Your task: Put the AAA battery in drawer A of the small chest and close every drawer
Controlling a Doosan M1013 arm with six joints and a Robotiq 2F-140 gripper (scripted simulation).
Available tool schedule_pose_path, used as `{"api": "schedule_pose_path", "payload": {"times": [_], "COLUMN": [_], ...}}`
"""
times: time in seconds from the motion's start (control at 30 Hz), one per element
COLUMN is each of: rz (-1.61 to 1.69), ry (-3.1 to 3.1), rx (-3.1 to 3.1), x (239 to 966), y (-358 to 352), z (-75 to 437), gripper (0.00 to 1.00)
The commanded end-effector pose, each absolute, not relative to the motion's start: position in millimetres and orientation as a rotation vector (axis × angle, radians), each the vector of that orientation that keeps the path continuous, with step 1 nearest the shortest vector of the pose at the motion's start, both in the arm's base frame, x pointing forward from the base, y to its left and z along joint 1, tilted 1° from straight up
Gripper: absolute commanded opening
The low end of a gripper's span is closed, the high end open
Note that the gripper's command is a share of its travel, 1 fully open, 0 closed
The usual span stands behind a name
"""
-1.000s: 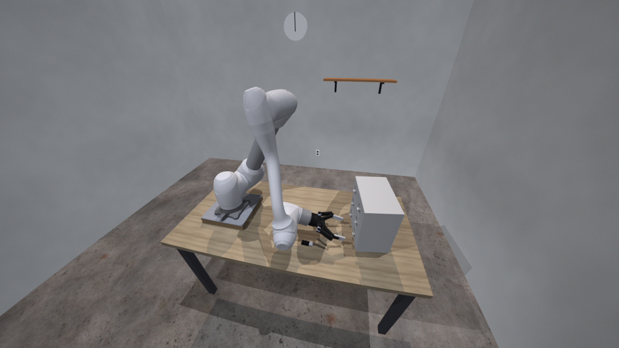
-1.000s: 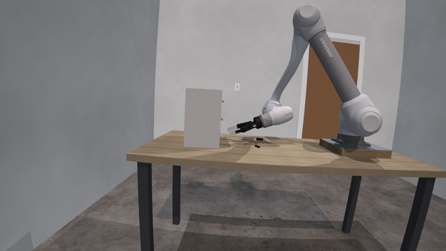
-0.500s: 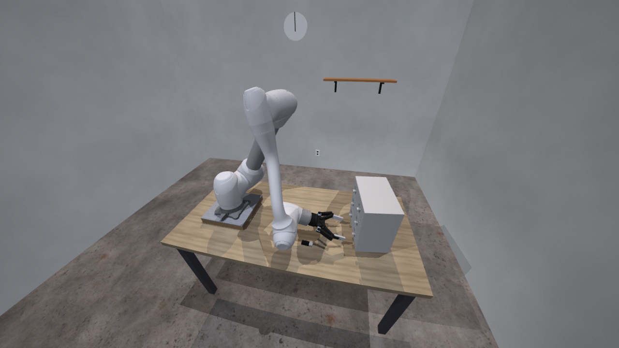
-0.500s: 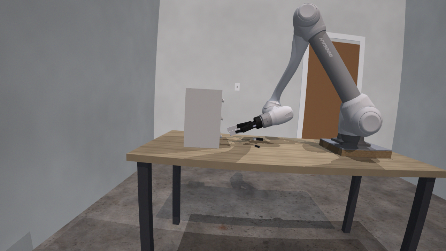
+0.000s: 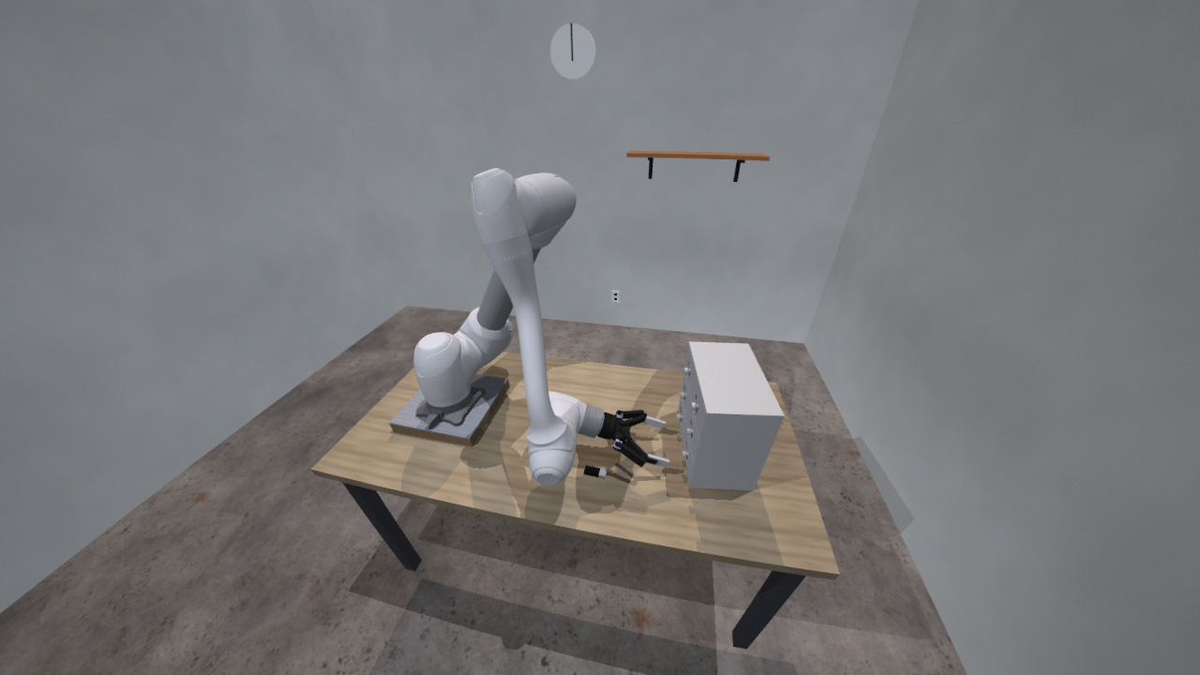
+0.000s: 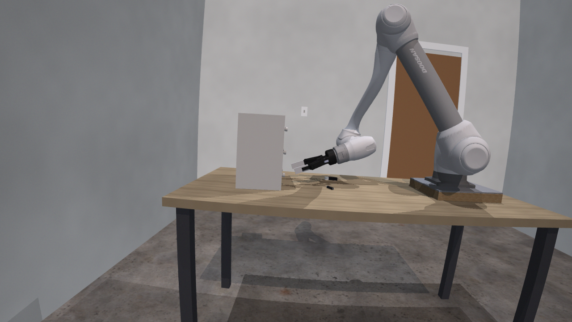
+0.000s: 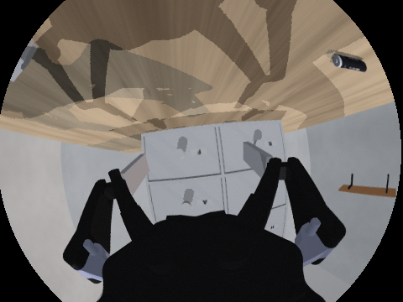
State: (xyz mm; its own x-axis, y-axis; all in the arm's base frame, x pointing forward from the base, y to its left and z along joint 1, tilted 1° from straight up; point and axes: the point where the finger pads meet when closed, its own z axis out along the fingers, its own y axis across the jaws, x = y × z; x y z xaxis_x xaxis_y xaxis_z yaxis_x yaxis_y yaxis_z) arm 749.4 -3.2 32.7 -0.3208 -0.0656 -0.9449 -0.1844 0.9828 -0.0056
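One pale wooden table (image 5: pixel 671 524) (image 6: pixel 376 208) (image 7: pixel 168 21) carries everything here, including the white six-joint arm (image 5: pixel 531 336) (image 6: pixel 430 88). Near its far end from the arm's base stands the tall white box-shaped chest (image 5: pixel 729 377) (image 6: pixel 259 152) (image 7: pixel 185 165), upright, its drawer fronts facing the arm. Those I can make out look pushed in; their small letters are too poorly resolved for me to pick out A.

The black two-finger gripper (image 5: pixel 658 441) (image 6: pixel 297 168) (image 7: pixel 195 157) has its pale pads spread wide and holds nothing. It points forward and slightly down towards the lower drawers, short of the small white round knobs (image 5: pixel 695 407) (image 6: pixel 286 129) (image 7: pixel 180 153).

On the table lie a black block with a white end (image 5: pixel 593 472) (image 6: pixel 332 178), which must stay put, and the small black cylindrical AAA battery (image 6: pixel 330 188) (image 7: pixel 350 63), on its side, well apart from the chest.

I judge the step in hand to be lining up to open a drawer, with the battery's pick-up yet to be done. Next calls for centring drawer A's knob between the pads, closing, and drawing straight back, stopping short of half the tray's length so it won't droop or drag the chest.
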Motion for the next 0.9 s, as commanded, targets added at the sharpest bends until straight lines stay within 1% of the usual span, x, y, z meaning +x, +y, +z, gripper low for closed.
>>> {"api": "schedule_pose_path", "payload": {"times": [0.0,0.2,0.63,0.7,0.87], "rz": [0.120,0.120,0.120,0.120,0.120], "ry": [1.897,1.897,1.897,1.897,1.897], "rx": [-0.180,-0.180,-0.180,-0.180,-0.180], "x": [749,749,748,748,748], "y": [-3,-3,-3,-3,-3], "z": [35,45,105,105,123], "gripper": [1.00,1.00,1.00,1.00,1.00]}}
